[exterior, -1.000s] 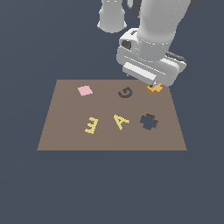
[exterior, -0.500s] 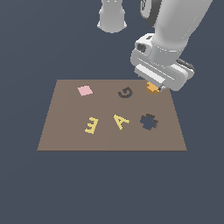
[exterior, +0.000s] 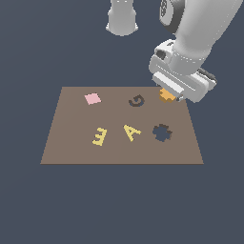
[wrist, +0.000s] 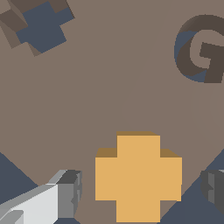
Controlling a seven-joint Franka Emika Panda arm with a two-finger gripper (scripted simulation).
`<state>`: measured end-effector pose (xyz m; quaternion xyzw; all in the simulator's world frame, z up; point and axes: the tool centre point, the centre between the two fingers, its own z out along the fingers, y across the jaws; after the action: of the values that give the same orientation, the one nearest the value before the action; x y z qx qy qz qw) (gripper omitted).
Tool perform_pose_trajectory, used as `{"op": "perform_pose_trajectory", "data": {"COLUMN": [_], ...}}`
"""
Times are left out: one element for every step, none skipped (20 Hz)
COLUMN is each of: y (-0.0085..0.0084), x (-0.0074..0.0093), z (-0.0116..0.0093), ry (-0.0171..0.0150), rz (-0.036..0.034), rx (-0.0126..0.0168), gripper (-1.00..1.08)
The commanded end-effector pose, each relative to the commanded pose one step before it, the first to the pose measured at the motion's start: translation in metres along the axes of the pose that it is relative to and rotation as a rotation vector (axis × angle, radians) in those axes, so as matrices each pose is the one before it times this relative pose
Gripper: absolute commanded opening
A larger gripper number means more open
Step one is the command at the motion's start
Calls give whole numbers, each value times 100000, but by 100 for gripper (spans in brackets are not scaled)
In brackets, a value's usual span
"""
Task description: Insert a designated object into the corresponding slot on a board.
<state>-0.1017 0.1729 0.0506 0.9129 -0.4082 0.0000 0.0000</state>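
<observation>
Orange cross piece lies at the board's far edge toward the exterior view's right, partly hidden under the hand in that view. In the wrist view the piece sits between the two fingers, flat, with a visible gap on each side; neither pad touches it.

Board: brown flat panel, the largest thing in the scene, resting on a dark blue surface.

Arm: white, comes down from the upper part of the exterior view on its right side, wrist tilted over the board's far corner.

Hand: low above the piece, fingers spread apart. Wrist view shows one finger light grey with a dark pad, the other finger only at the frame edge.

Slot: dark navy lobed hole, nearer the camera than the piece, on the same side of the board. Nothing covers it.

Other items, all clear of the piece and slot:
- dark letter G, just beside the piece, toward the exterior view's left
- yellow A, next to the slot
- yellow E
- pink square, near the far corner on the exterior view's left
</observation>
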Motion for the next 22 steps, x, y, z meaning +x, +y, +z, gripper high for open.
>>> {"op": "perform_pose_trajectory", "data": {"y": [-135,-14,5,24,-1,-4,-6,3,-8,8,-4,9,0,10,0,0,0,0,0,0,0,0], "x": [-58,15,28,-42,-1,-3,-5,17,-10,21,-12,14,-8,20,-2,0,0,0,0,0,0,0], "z": [68,-4,-6,0,33,100,166,231,300,348,300,232,167,99,33,0,0,0,0,0,0,0], "ry": [26,0,0,-27,0,0,0,2,0,1,0,0,0,-1,0,0,0,0,0,0,0,0], "rz": [680,0,0,-211,0,0,0,49,0,69,0,49,0,49,0,0,0,0,0,0,0,0], "rx": [3,0,0,-13,0,0,0,3,0,5,0,3,0,3,0,0,0,0,0,0,0,0], "gripper": [100,100,100,100,100,100,100,100,100,100,100,100,100,100,100,-100,-100,-100,-100,-100,-100,-100]}}
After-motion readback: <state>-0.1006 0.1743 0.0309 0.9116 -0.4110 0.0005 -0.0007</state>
